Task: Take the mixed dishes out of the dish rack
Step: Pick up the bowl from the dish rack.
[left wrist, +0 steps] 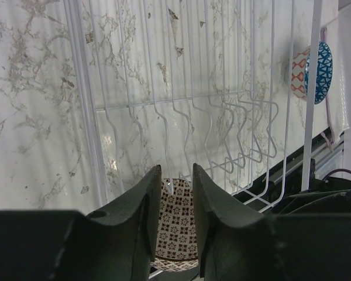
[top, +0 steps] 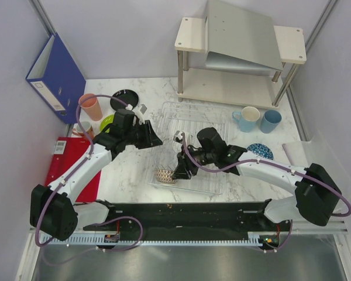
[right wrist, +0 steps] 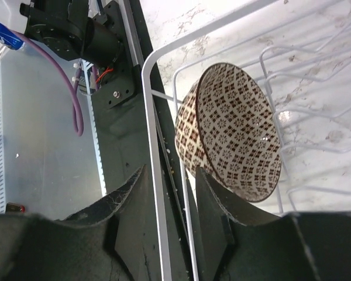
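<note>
The right gripper (right wrist: 171, 172) is set half open astride the dish rack's (right wrist: 146, 88) near rim, beside the brown-white bowl (right wrist: 234, 129). The left gripper (left wrist: 175, 175) is narrowly parted, with nothing held.

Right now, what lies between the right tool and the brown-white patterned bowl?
Nothing; the dish rack's white wire rim runs left of the bowl; the right wrist view shows it.

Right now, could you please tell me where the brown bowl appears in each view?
Top external: brown bowl at the near-left corner of the rack.
Left wrist: bowl at bottom centre, standing on edge.
Right wrist: bowl centre-right, standing on edge.
Shared landmark: the rack's white wires.
</note>
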{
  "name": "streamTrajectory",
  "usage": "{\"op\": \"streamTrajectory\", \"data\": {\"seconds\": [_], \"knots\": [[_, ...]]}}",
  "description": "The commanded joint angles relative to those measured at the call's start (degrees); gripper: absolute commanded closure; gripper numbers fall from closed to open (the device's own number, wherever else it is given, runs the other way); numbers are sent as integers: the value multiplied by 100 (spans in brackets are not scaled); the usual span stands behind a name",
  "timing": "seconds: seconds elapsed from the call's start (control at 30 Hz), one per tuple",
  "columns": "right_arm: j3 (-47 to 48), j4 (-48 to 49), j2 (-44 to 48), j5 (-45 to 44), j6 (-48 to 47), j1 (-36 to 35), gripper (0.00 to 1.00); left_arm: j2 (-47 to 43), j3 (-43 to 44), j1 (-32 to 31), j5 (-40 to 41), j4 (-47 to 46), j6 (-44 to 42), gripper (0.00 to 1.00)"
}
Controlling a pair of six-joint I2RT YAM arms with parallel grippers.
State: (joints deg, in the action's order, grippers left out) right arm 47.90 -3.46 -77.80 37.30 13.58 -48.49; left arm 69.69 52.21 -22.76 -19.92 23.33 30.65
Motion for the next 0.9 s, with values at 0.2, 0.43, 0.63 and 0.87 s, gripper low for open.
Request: {"op": "streamTrajectory", "data": {"seconds": [0.2,0.43,0.63,0.87], "knots": [[422,469,-446,-258,-260,-134,56,9,-158,-26,-275,-294,-130,65],[431,514,-132,-460,-242,-134,55,413,-114,-26,-276,-347,-104,66],[606,145,-16,-820,-523,-134,45,660,-131,-26,-196,-356,-25,67],[607,92,-270,-926,-734,-134,44,607,-149,-26,-170,-347,-16,67]]}}
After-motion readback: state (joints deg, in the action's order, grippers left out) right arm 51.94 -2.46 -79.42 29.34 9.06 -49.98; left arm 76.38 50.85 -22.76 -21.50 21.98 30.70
